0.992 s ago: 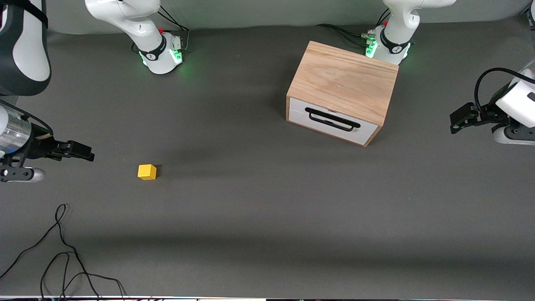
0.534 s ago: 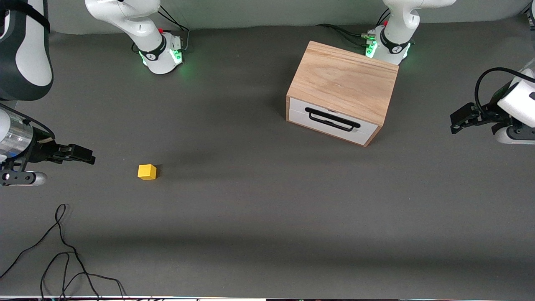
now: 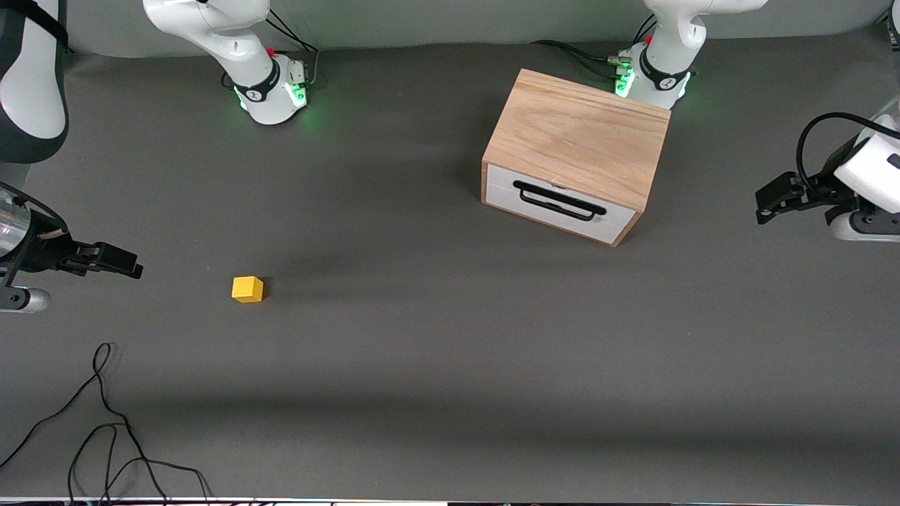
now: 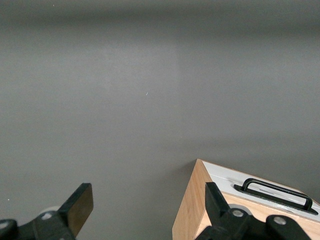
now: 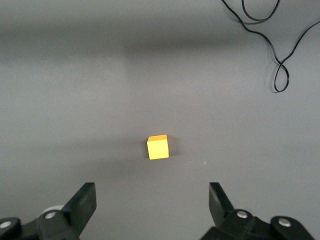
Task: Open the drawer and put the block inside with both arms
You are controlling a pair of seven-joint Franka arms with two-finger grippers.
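The yellow block (image 3: 247,289) (image 5: 158,147) lies alone on the grey mat toward the right arm's end of the table. My right gripper (image 3: 130,266) (image 5: 152,197) hovers over the mat beside it, apart from it, open and empty. The oak box (image 3: 580,133) stands near the left arm's base. Its drawer (image 3: 506,188) (image 4: 227,178) is shut, white front and black handle (image 3: 559,201) (image 4: 276,190) facing the front camera. My left gripper (image 3: 765,206) (image 4: 147,200) hangs open and empty over the mat beside the box, toward the left arm's end.
A loose black cable (image 3: 105,422) (image 5: 280,50) curls on the mat near the front camera at the right arm's end. The two green-lit arm bases (image 3: 271,95) (image 3: 650,77) stand along the table's edge farthest from that camera.
My right gripper has drawn back a little from the block toward its own end of the table. The left gripper, the block and the drawer have stayed put.
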